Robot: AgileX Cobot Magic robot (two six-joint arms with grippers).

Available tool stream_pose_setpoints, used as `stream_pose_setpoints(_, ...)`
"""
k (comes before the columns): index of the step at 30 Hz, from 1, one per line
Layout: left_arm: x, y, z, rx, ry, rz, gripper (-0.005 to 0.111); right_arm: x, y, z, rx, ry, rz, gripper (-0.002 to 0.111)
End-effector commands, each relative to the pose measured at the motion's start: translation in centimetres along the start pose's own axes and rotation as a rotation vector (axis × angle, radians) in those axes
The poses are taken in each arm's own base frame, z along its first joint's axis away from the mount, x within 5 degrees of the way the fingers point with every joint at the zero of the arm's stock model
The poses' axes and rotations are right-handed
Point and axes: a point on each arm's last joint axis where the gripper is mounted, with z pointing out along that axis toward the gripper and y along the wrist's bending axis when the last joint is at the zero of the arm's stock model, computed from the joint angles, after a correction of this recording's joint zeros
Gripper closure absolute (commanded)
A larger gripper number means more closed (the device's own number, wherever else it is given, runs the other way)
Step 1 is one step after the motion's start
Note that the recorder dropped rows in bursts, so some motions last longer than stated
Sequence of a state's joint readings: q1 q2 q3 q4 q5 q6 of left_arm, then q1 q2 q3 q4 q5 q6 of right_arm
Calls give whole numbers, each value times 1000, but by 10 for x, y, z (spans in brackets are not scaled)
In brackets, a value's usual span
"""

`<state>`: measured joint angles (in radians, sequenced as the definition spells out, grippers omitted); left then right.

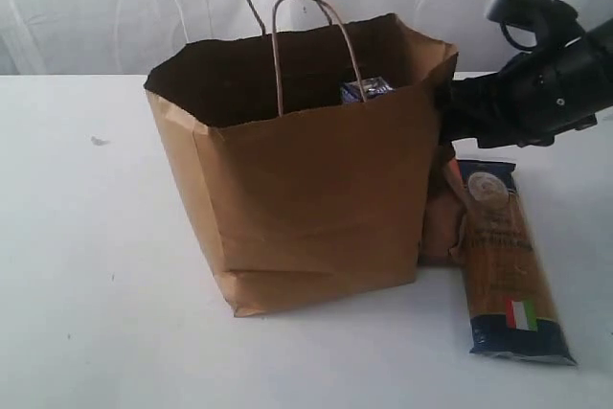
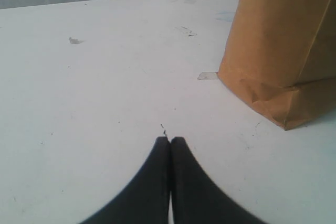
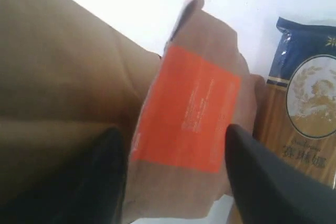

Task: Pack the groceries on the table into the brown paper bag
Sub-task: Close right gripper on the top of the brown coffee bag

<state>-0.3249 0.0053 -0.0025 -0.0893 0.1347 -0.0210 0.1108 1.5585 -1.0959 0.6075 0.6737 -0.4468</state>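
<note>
Beside the brown paper bag [image 1: 316, 208], between it and the spaghetti pack [image 1: 508, 256], the brown pouch with orange label [image 3: 186, 114] stands on the desk [image 1: 86, 265]. Right fingers [image 3: 257, 182] straddle it, half spread; whether they pinch it is unclear. Left fingers [image 2: 163, 182] are pressed together, empty.

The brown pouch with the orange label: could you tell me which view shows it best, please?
The right wrist view: the brown pouch fills the picture, orange label facing the camera, inside the right pincer. The exterior view shows only a strip between the paper bag and the spaghetti pack. The left wrist view misses it.
</note>
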Motion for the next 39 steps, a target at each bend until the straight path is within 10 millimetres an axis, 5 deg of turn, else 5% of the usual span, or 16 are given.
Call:
stream_pose_setpoints(1, 0, 0, 0, 1, -4, -11, 107, 0, -3, 6, 7, 1, -3, 62)
stream_pose_setpoints(8, 0, 0, 0, 1, -4, -11, 107, -2, -4, 7, 16, -16, -10, 72)
stream_pose_setpoints(14, 0, 0, 0, 1, -4, -11, 107, 0, -4, 7, 8, 4, -38, 108)
stream_pose_setpoints(23, 0, 0, 0, 1, -4, -11, 107, 8, 4, -4, -38, 87, -89, 108)
stream_pose_setpoints(33, 0, 0, 0, 1, -4, -11, 107, 20, 15, -56, 46, 134, -177, 108)
stream_pose_setpoints(39, 0, 0, 0, 1, -4, -11, 107, 23, 18, -69, 64, 127, -186, 108)
